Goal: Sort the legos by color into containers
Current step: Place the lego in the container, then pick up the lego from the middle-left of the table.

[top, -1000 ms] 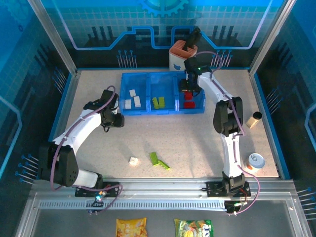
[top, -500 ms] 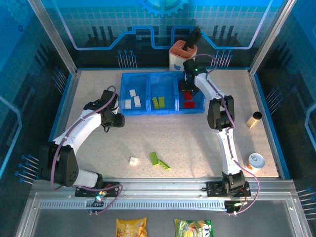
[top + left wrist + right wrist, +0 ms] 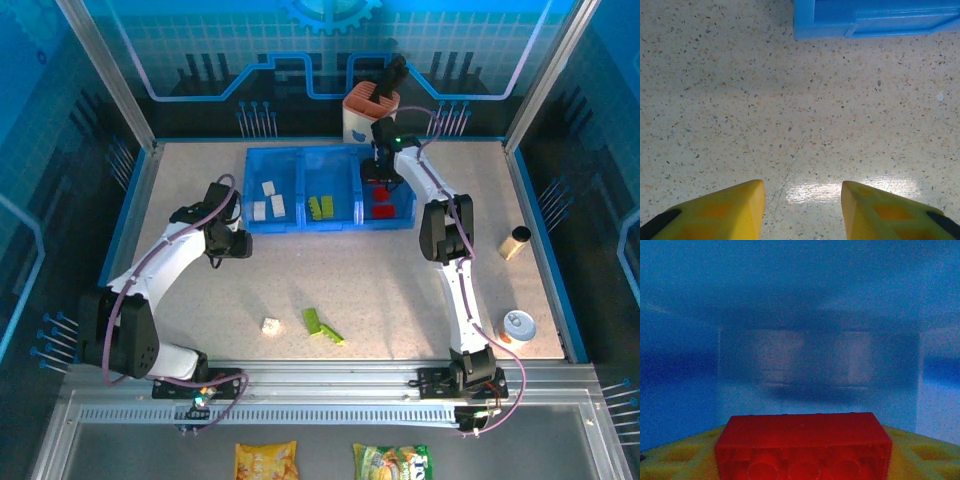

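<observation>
Being let go by the right claw (image 3: 381,182) over the tray's right compartment (image 3: 409,212), the red lego (image 3: 803,442) could be bounced out onto the desk (image 3: 400,285) if released too high or off-centre, while the left claw (image 3: 802,200) is seen apart and empty.

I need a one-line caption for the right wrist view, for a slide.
Red brick between the yellow fingers of the right gripper, close before the blue tray wall.
</observation>
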Motion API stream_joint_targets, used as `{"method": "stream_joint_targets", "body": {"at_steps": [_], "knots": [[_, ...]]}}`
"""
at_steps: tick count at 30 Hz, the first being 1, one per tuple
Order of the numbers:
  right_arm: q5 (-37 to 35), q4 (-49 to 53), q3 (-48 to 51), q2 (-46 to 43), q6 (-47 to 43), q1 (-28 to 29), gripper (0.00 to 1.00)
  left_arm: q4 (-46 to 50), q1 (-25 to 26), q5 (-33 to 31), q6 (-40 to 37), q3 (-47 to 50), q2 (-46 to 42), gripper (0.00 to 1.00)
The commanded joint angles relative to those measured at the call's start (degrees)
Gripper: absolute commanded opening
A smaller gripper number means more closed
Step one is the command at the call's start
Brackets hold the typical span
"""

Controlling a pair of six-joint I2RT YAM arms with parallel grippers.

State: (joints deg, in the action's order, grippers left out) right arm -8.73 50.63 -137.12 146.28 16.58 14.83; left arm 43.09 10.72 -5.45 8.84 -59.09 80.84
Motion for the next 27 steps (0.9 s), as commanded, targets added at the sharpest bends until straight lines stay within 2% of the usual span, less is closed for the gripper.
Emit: {"method": "stream_joint_targets", "body": {"at_steps": [1,17,22,27], "knots": [[-0.4,2.4,-2.0,-2.8,-1.0,-0.8,0.70,-0.1,0.0,1.6,-0.7,0.4,-0.8,0.45],[-0.3,7.5,-0.3,-12.1,-1.2,-0.3,0.74,2.0,2.4,2.7,0.4,-0.4,-2.7,0.46],[-0.1,7.2,7.0,-20.1,-1.3,0.5,0.74,4.6,6.4,2.5,3.1,-2.1,-2.1,0.46],[1.0,4.0,19.7,-30.3,-0.3,1.3,0.74,6.2,10.7,3.9,8.1,-2.1,-1.3,0.48]]}}
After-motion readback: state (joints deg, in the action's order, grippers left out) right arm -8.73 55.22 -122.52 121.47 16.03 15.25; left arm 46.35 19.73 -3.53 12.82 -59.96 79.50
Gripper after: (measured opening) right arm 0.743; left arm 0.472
